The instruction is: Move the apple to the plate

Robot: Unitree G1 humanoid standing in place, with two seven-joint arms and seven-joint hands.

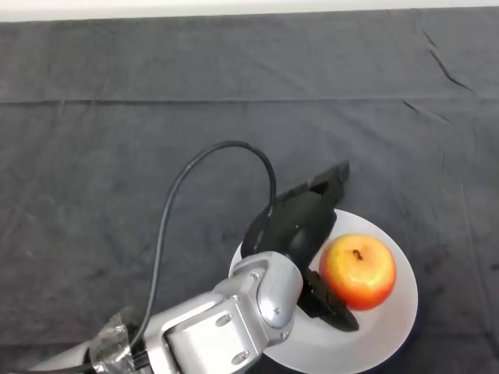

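A red and yellow apple (359,270) stands upright on a white plate (390,331) at the lower right of the head view. My left hand (300,222) is over the plate's left side, just left of the apple. Its fingers (331,181) point straight up and to the right, past the plate's rim. Its thumb (331,308) lies below and to the left of the apple, close to it. The hand is open and holds nothing. My silver-grey arm (226,319) comes in from the lower left and hides the plate's left part.
The table is covered with a dark cloth (117,156) with a few creases. Its far edge (249,14) runs along the top of the view.
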